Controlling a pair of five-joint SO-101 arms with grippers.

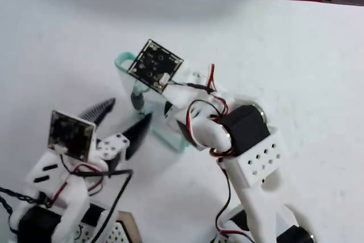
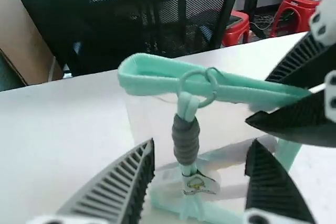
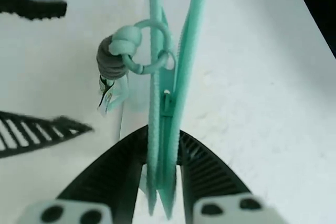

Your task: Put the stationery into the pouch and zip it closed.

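One clear, teal-edged pouch (image 1: pixel 121 62) stands on the white bench (image 1: pixel 296 44), left of centre. Of two claws, the right claw (image 3: pixel 161 135) pinches its rim; the left claw (image 2: pixel 202 144) gapes wide near its single pull cord (image 2: pixel 186 137)

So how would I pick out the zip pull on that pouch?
Start at the white table and find the mint-green pouch with clear sides standing on it. From a ring on its top edge hangs the zip pull: a short mint cord wrapped in a dark grey coil. It's the only dangling thing between the stiff black fingers.
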